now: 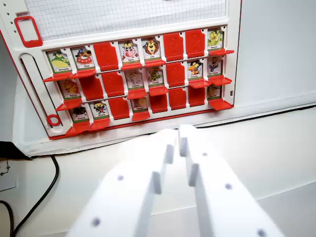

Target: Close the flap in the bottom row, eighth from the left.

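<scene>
Your hand [178,136] hangs empty, fingers nearly pressed together with only a slit between, apart from the game board [138,19], presumably narrowed to prod one flap. The target flap [214,93] is open at the bottom row's right end. Open counts, top to bottom: five, five, four. The rest lie flat against the board.

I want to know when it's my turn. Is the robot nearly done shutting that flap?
Not yet. The last flap in the bottom row is still open, its picture showing. The end effector hangs before the board, touching nothing. Reaching that flap and tipping it shut is left.
</scene>
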Controlling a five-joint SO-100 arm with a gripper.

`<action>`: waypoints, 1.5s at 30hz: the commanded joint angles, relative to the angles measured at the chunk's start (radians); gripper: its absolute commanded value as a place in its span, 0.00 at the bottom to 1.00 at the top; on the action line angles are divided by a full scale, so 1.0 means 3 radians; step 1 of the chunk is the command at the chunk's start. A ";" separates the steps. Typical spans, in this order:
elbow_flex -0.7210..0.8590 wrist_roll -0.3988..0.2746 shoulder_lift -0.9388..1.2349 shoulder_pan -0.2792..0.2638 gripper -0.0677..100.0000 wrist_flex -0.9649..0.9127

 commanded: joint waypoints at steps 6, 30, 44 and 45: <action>0.0189 0.0000 0.0102 0.0097 0.00 -0.0394; 0.0644 -0.0112 0.0046 0.0476 0.00 -0.0828; 0.2040 -0.0373 -0.0271 0.0920 0.00 -0.2383; 0.2112 -0.0373 -0.0322 0.0926 0.00 -0.2480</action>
